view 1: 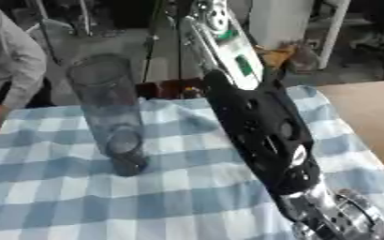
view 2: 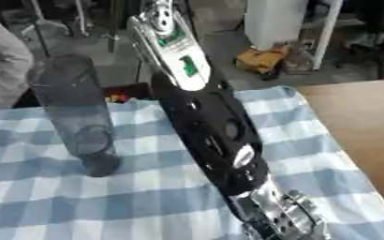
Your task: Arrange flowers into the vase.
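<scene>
Left eye view: I am looking down my right arm [view 1: 261,126], which is reaching up and away over the checked cloth [view 1: 56,187] toward the tabletop's far edge. Its hand is running out of sight, so I cannot tell whether the fingers are apart or clamped on anything. The clear vase [view 1: 109,108] is standing upright near the far left corner, apparently empty.

Right eye view: something red and yellow [view 2: 117,97] is showing just beyond the far edge, perhaps flowers. I judge I am fetching a stem; next I need the hand back in view above the vase mouth.
</scene>
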Controlling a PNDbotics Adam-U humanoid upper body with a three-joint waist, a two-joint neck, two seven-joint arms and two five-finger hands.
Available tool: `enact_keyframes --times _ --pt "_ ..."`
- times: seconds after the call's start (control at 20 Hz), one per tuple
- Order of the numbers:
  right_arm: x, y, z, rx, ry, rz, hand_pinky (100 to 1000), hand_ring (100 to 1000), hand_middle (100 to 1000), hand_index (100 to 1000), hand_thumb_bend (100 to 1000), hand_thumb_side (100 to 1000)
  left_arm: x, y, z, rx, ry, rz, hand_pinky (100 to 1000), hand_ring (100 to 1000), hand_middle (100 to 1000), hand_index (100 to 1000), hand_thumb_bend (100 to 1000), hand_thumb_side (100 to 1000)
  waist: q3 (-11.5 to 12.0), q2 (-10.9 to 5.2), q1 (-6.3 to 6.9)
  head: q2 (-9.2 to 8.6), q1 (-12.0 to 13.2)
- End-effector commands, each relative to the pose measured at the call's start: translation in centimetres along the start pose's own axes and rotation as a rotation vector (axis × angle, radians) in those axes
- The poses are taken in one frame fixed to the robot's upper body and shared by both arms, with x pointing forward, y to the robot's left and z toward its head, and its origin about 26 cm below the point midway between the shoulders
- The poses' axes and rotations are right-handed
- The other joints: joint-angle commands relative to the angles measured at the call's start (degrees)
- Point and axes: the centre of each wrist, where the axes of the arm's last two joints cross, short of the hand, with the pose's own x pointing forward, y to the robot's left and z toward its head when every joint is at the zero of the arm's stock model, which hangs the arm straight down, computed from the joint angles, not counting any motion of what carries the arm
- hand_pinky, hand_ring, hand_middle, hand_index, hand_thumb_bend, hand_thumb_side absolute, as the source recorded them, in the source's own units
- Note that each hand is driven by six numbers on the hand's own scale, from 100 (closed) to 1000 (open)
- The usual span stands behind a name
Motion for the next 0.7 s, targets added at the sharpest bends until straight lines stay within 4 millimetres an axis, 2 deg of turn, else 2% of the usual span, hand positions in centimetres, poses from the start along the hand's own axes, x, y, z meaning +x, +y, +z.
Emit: enact_keyframes --times 0.05,0.15,0.2,0.7 --pt "1.1 0.6 -0.7 0.027 -0.042 0.009 100 100 100 100 100 337 0.6 0.6 -0.6 0.011 -0.033 -0.008 690 997 979 1000 100 1000 0.28 -1.56 -0.07 -1.13 -0.86" --pt "1.2 0.7 -0.8 0.035 -0.051 0.016 100 100 100 100 100 314 0.6 0.6 -0.5 0.012 -0.031 -0.009 690 997 979 1000 100 1000 0.27 -1.67 -0.28 -1.38 -1.08" --pt "1.3 0.8 -0.8 0.04 -0.057 0.018 100 100 100 100 100 342 0.5 0.6 -0.5 0.013 -0.031 -0.009 690 997 979 1000 100 1000 0.24 -1.71 -0.37 -1.5 -1.17" --pt "2.1 1.8 -0.7 0.089 -0.115 0.008 100 100 100 100 100 349 0.6 0.4 -0.5 0.01 -0.033 -0.001 690 998 979 1000 100 1000 0.62 -1.84 -0.34 -2.27 -2.93"
